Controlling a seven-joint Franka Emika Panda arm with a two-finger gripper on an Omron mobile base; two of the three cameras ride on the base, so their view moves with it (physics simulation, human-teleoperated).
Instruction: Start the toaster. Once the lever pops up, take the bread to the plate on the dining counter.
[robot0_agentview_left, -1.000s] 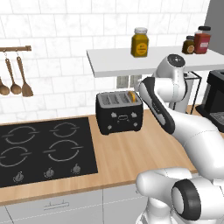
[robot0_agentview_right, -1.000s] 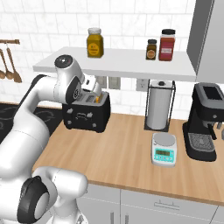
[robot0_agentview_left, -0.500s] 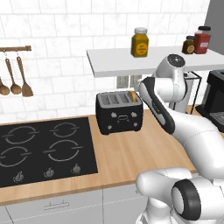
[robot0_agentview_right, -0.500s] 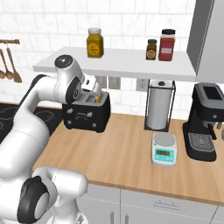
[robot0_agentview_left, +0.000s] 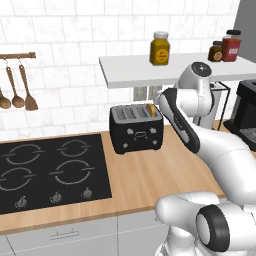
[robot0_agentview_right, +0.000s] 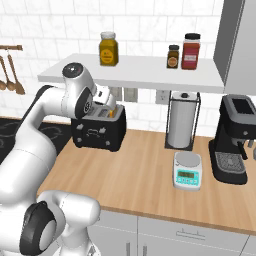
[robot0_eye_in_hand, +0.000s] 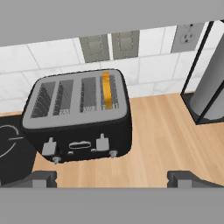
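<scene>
The black toaster (robot0_eye_in_hand: 78, 114) stands on the wood worktop against the tiled wall, also seen as the toaster (robot0_agentview_left: 136, 128) and the toaster (robot0_agentview_right: 98, 129). The bread (robot0_eye_in_hand: 106, 90) stands in its rightmost slot, orange crust up; the bread (robot0_agentview_left: 150, 109) pokes a little above the top. Two pale levers (robot0_eye_in_hand: 102, 142) sit on the toaster's front. My gripper (robot0_eye_in_hand: 114, 179) hovers above and in front of the toaster, open wide, with nothing between its fingertips (robot0_eye_in_hand: 41, 178). The plate and the dining counter are out of view.
A black hob (robot0_agentview_left: 45, 175) lies left of the toaster. To its right stand a paper towel holder (robot0_agentview_right: 182, 120), a kitchen scale (robot0_agentview_right: 187, 170) and a black coffee machine (robot0_agentview_right: 237, 140). A white shelf (robot0_agentview_right: 140, 72) with jars hangs just above my hand.
</scene>
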